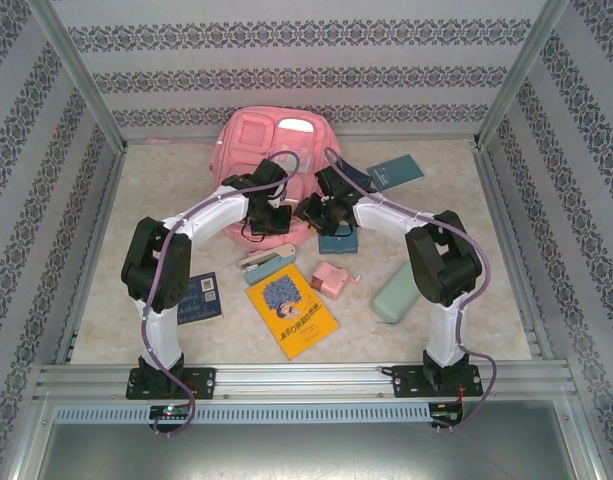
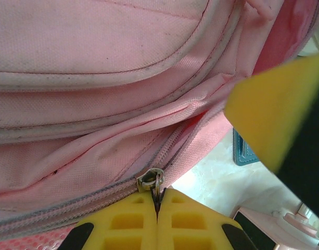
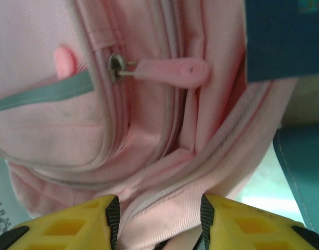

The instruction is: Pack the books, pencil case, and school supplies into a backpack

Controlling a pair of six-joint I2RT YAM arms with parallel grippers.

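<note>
The pink backpack (image 1: 256,140) lies at the back of the table. My left gripper (image 2: 157,205) is shut on the metal zipper pull (image 2: 158,183) of its main zipper, right at the slider. My right gripper (image 3: 156,219) is part open at the backpack's fabric (image 3: 164,203), holding nothing yet. The two grippers meet at the bag's near edge, left gripper (image 1: 271,215) beside right gripper (image 1: 311,210). The yellow book (image 1: 291,310) lies in front. One navy book (image 1: 198,298) is at the left, another navy book (image 1: 354,178) and a teal book (image 1: 396,172) at the back right. The pink boxy thing (image 1: 333,279) and the teal pad (image 1: 338,241) sit just in front of my right gripper.
A mint green pencil case (image 1: 396,291) lies by the right arm. A stapler-like item (image 1: 267,262) rests near the yellow book. A pink zipper tab (image 3: 172,70) hangs on a front pocket. Patterned walls enclose the table on three sides.
</note>
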